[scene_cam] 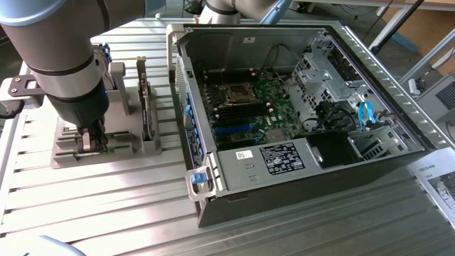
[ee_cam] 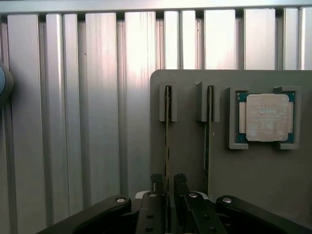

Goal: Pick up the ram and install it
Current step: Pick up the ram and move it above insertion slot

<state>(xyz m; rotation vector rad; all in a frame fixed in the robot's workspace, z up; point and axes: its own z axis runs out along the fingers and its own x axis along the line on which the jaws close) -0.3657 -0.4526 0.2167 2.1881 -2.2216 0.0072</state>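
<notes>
Now we are seeing the pincer (ee_cam: 168,181) released, its fingers (ee_cam: 156,185) straddling the ram (ee_cam: 167,139), which is standing on edge in a slot of the grey holder (ee_cam: 187,156), probably so both flat faces are lying exposed for gripping.

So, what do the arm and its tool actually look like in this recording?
The silver-grey cylindrical arm steps down into a black wrist section, with a grey bracket clamped to one side. The black tool has two angular linkage bars with silver bolt heads and ends in narrow dark fingertips.
</notes>
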